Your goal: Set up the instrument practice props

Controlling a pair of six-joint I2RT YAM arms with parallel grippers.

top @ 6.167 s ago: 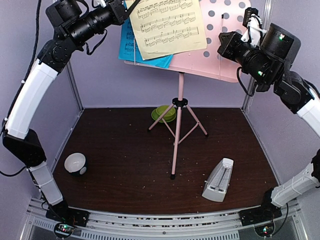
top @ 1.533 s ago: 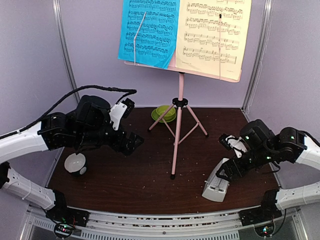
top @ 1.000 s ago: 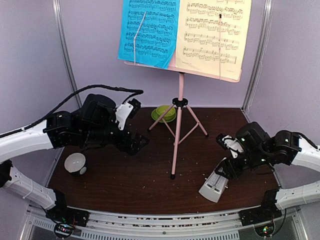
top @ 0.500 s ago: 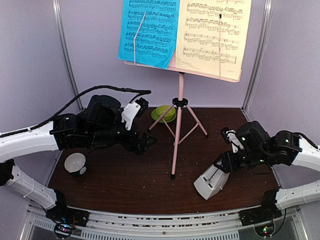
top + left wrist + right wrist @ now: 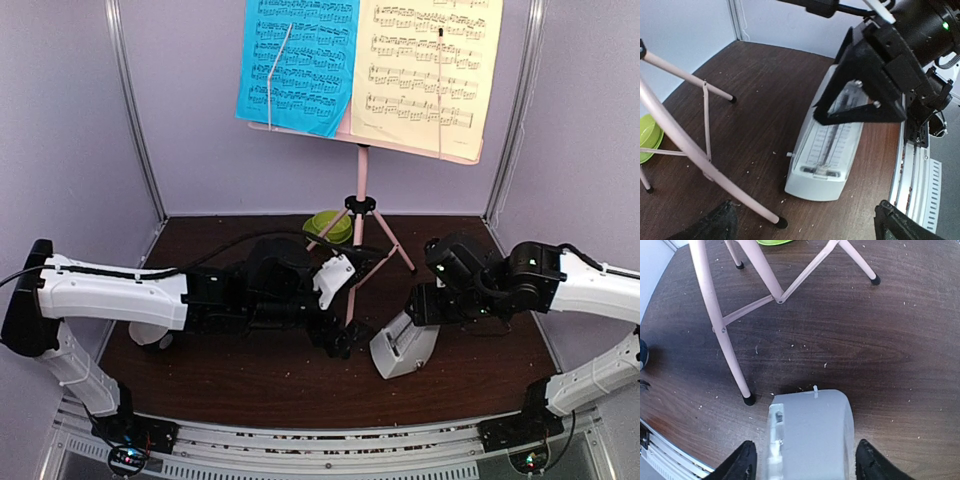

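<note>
The white metronome [image 5: 400,348] is grasped near its narrow top between the fingers of the right claw [image 5: 428,303] and is held tilted, its base down by the tabletop [image 5: 250,385]. The left claw [image 5: 345,338] is spread wide and empty, with the metronome just ahead of it and a foot of the pink music stand [image 5: 360,190] close beside it. If either claw is swung carelessly, that leg may be knocked and the stand toppled with its sheets [image 5: 425,60]; the tapered body may also be let slip
</note>
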